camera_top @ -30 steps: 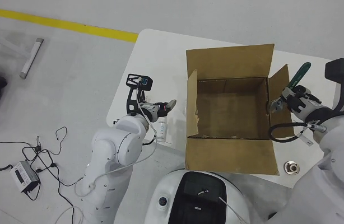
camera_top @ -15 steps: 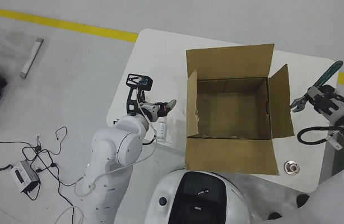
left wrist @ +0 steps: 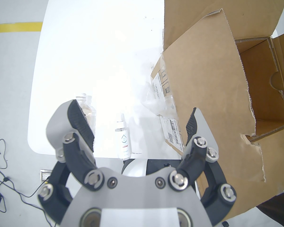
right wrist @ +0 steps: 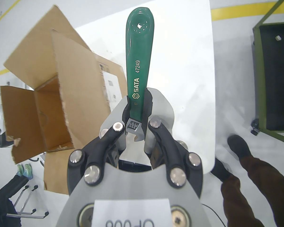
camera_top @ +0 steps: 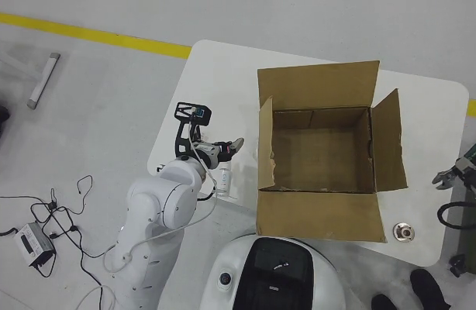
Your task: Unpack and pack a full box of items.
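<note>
**While the box stands bare, my right tool carries a wrench**

Because my right tool (right wrist: 137,109) is clamped on the green-handled adjustable wrench (right wrist: 138,55) just above its metal head, the handle juts straight ahead, easy to lay flat, I judge. It hangs just off the right side of the white bench (left wrist: 97,48). My left tool (left wrist: 135,109) gapes wide, holding nothing, over the small white spray bottle (left wrist: 123,140) and clear plastic bottles (left wrist: 88,106), probably parked near the edge for easy reach. Farther off, the brown cardboard box (camera_top: 323,155) sits mid-bench, flaps spread so its mouth stays free; its floor looks bare.
</note>
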Robot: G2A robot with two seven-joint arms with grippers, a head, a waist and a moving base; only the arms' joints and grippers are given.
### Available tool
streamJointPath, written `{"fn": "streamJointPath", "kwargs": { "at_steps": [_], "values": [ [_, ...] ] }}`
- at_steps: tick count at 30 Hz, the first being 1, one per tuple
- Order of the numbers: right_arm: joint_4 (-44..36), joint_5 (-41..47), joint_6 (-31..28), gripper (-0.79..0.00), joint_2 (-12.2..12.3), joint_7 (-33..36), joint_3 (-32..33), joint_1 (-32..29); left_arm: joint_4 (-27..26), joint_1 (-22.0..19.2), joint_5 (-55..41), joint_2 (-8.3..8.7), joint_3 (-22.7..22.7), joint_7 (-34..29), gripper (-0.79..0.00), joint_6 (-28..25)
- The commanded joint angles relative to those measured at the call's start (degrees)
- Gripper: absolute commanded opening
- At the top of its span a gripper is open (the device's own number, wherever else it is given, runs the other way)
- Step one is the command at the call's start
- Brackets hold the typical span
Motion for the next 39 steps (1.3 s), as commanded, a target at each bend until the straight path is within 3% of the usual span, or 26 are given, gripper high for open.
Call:
{"fn": "streamJointPath", "kwargs": {
  "at_steps": [1, 15, 28, 39],
  "values": [
    [0.0, 0.5, 0.1, -0.785, 0.6, 0.0, 0.8, -2.5, 0.0, 0.0, 0.0, 0.0, 0.0, 0.0, 0.0, 0.0],
    [0.1, -2.4, 1.3, -0.785, 3.2, 0.0, -1.6, -17.9, 0.0, 0.0, 0.0, 0.0, 0.0, 0.0, 0.0, 0.0],
    [6.2, -6.5, 4.4, -0.785, 3.2, -12.6, -11.6, -24.9, 0.0, 0.0, 0.0, 0.0, 0.0, 0.0, 0.0, 0.0],
    [12.4, -11.4, 4.6, -0.785, 3.7, -19.6, -17.0, -26.4, 0.0, 0.0, 0.0, 0.0, 0.0, 0.0, 0.0, 0.0]
  ]
}}
